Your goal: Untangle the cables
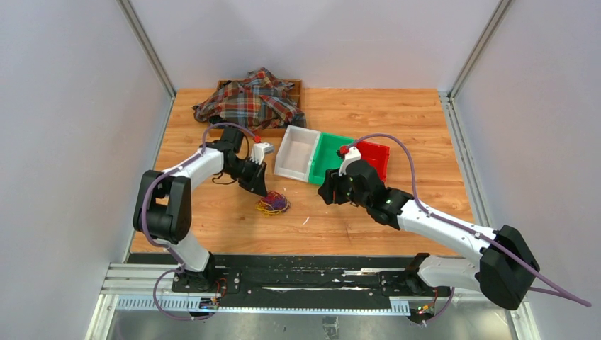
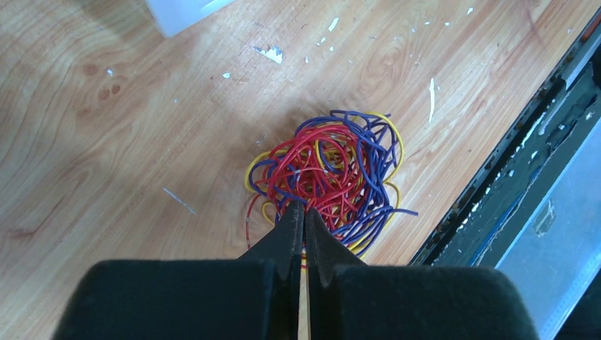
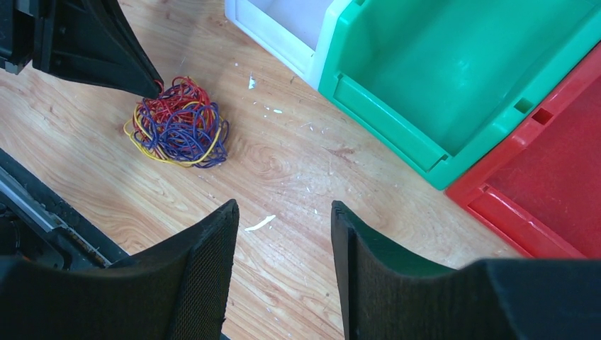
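The fist-sized tangle of thin red, yellow and blue-purple cables (image 2: 329, 177) is lying on the wooden worktop (image 1: 397, 117), close to its near edge and left of centre. The left gripper (image 2: 305, 212) is pressing its black fingers together at the tangle's rim; whether a strand is caught, I cannot tell. The right gripper (image 3: 283, 212) is hovering, jaws parted and holding nothing, beside the green plastic bin (image 3: 453, 78).

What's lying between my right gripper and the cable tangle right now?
Only bare wooden table with a few white flecks. Nothing stands between the right gripper and the cable tangle. The right wrist view shows this stretch plainly.
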Controlling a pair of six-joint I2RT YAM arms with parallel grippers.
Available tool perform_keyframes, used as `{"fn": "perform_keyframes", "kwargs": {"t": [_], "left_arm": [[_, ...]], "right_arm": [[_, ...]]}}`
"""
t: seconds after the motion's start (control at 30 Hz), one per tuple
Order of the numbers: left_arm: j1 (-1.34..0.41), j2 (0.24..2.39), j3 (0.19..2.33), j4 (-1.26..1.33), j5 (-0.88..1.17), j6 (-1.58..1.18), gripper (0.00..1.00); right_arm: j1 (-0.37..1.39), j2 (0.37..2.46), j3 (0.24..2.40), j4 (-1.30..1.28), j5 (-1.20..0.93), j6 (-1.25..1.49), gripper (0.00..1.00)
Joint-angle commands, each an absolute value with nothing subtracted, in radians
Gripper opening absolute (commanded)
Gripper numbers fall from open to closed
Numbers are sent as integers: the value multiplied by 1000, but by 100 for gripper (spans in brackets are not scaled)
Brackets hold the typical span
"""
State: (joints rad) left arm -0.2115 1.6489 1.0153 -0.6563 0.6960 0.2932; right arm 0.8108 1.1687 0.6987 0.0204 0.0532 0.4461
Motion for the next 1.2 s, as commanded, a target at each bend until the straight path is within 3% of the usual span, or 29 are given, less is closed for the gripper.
{"fn": "perform_keyframes", "kwargs": {"t": [0.0, 0.33, 1.17], "left_arm": [[-219, 1572, 1044, -689, 704, 271, 1], [-220, 1372, 1067, -771, 710, 159, 1], [-225, 1227, 1186, -830, 918, -113, 1]], "right_arm": [[825, 1165, 732, 43, 49, 433, 51], [924, 1271, 801, 232, 55, 376, 78], [1002, 1433, 836, 595, 11, 419, 79]]}}
